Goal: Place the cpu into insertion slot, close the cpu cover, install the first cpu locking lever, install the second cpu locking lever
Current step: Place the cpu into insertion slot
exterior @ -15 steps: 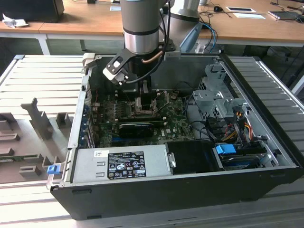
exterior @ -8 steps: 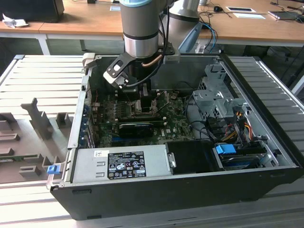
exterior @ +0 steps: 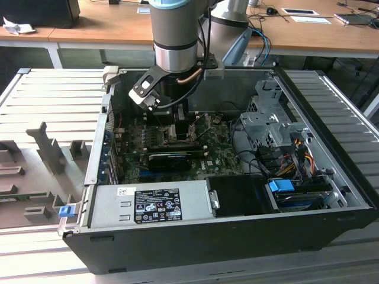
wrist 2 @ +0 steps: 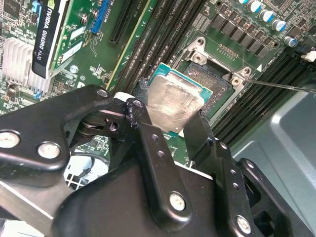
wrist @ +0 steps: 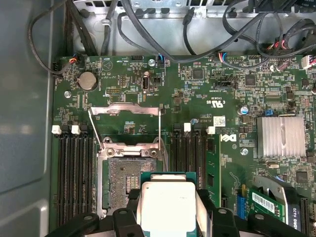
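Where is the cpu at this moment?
In both wrist views the cpu is gripped by the gripper, partly over the open insertion slot on the green motherboard.

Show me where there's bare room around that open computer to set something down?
The ribbed tabletop on the exterior view's right of the computer case is bare. Inside is crowded: cables beside the drive cage, and the fingers holding the cpu near the insertion slot.

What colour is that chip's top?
The cpu is pale silvery, clearest in the first wrist view.
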You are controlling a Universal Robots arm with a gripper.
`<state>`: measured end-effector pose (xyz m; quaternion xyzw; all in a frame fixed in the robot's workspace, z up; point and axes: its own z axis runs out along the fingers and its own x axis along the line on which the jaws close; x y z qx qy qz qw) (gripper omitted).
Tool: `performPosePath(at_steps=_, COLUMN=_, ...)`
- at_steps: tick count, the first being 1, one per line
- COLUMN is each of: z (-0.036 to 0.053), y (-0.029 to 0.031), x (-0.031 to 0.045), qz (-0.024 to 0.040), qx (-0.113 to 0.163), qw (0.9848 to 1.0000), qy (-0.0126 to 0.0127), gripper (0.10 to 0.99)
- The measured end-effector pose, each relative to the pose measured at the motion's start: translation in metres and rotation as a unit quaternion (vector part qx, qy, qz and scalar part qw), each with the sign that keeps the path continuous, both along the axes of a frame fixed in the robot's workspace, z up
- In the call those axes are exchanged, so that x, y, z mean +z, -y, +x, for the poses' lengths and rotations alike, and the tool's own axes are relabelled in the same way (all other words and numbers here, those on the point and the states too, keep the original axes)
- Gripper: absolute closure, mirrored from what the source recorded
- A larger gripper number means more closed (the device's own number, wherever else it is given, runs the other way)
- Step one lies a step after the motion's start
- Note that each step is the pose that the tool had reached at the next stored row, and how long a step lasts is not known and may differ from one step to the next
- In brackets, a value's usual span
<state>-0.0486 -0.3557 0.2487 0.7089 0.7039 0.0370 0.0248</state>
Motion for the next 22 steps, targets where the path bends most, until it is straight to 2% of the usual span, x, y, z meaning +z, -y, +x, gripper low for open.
performPosePath(at_steps=18, z=0.0000, y=-0.0013, x=-0.0024, qz=0.0000, qx=0.000, qw=1.0000, qy=0.0000, gripper=0.557)
performPosePath(at_steps=22, z=0.0001, y=-0.0057, x=-0.0041, qz=-0.0001, qx=0.000, qw=1.0000, qy=0.0000, gripper=0.557)
